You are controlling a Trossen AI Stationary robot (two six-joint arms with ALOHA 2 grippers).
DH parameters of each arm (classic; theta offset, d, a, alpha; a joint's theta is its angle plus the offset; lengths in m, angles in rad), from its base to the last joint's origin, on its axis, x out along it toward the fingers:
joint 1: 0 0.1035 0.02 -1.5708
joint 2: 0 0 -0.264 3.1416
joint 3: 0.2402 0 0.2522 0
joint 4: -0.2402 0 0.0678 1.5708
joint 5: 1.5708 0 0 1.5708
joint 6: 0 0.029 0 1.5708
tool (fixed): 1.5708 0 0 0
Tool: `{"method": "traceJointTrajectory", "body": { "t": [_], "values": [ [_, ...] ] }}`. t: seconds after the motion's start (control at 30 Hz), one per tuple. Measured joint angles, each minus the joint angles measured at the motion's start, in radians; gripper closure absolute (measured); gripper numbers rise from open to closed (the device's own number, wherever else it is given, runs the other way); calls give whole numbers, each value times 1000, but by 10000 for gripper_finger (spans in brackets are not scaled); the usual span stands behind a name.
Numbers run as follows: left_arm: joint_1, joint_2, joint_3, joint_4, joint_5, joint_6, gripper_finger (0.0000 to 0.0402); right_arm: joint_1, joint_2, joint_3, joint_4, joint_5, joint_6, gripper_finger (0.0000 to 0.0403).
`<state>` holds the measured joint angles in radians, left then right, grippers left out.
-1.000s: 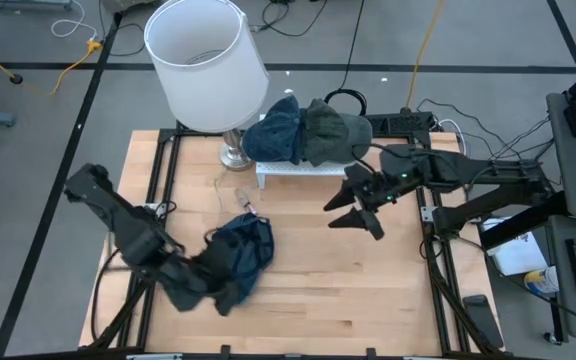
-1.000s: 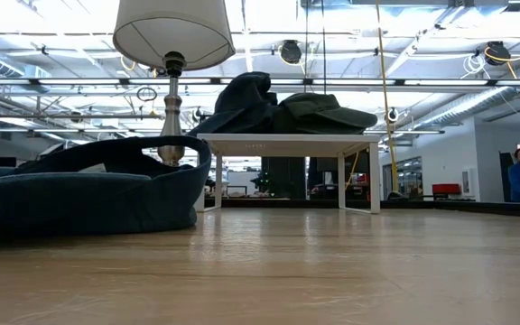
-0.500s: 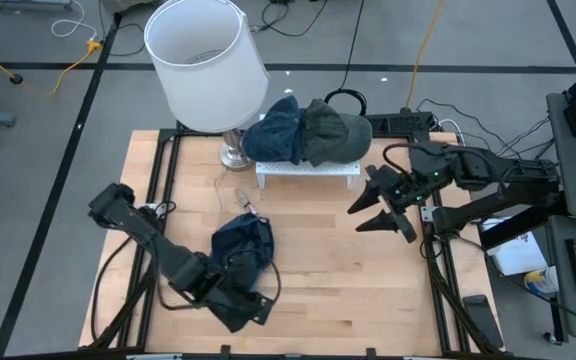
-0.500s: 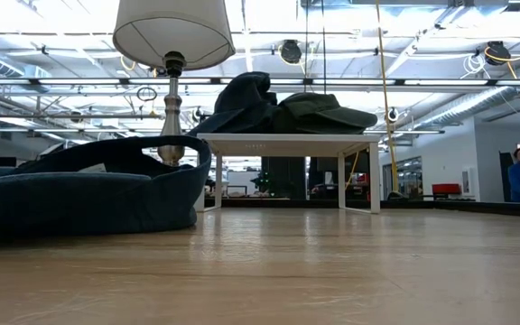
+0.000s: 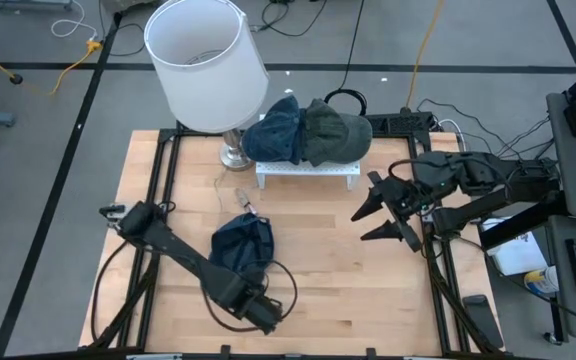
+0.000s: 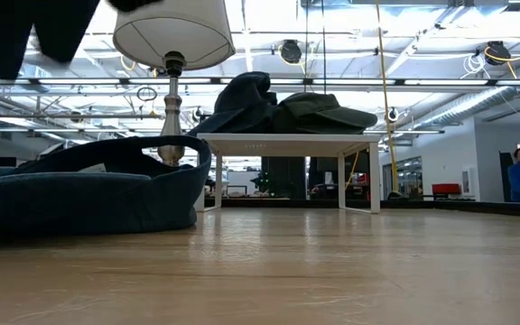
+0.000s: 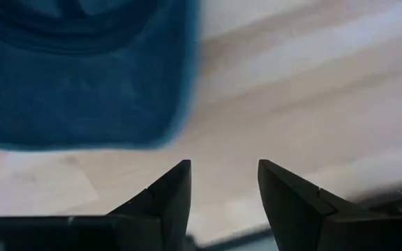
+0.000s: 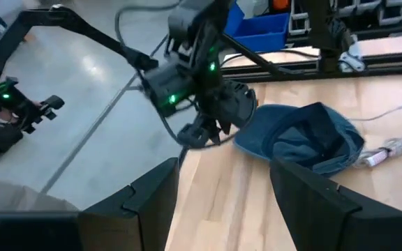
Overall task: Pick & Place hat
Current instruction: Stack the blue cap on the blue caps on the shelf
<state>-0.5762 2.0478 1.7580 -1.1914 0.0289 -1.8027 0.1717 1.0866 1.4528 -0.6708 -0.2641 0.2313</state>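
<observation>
A dark blue hat (image 5: 243,250) lies on the wooden table, opening upward; it shows in the low view (image 6: 79,194) at the left and in the left wrist view (image 7: 82,70). My left gripper (image 5: 258,310) hangs open above bare wood just beyond the hat's near edge (image 7: 222,188), and its dark fingers enter the low view's top left (image 6: 32,36). My right gripper (image 5: 373,222) is open near the table's right edge, well clear of the hat (image 8: 306,136), fingers apart (image 8: 225,202).
A small white stand (image 5: 308,170) at the table's far side carries a blue hat (image 5: 273,130) and a dark green hat (image 5: 340,130). A lamp with a white shade (image 5: 208,65) stands left of it. A small cable plug (image 5: 246,203) lies beyond the hat. Bare wood stretches toward the near right.
My left gripper has swung from the hat's near left side toward the table's near edge and to the right, ending past the hat's near edge. My right gripper has drawn back toward the table's right edge. The hat has stayed where it was.
</observation>
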Motion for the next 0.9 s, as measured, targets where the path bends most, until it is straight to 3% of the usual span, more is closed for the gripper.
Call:
{"method": "traceJointTrajectory", "body": {
  "t": [0.43,0.77,0.9],
  "values": [
    [32,113,0,-71,-38,4,234,27,0,0,0,2,-38,181],
    [49,192,0,-125,6,95,234,27,0,0,1,3,-53,181],
    [51,192,0,-158,30,81,259,27,0,0,1,4,-66,181]
  ]
}}
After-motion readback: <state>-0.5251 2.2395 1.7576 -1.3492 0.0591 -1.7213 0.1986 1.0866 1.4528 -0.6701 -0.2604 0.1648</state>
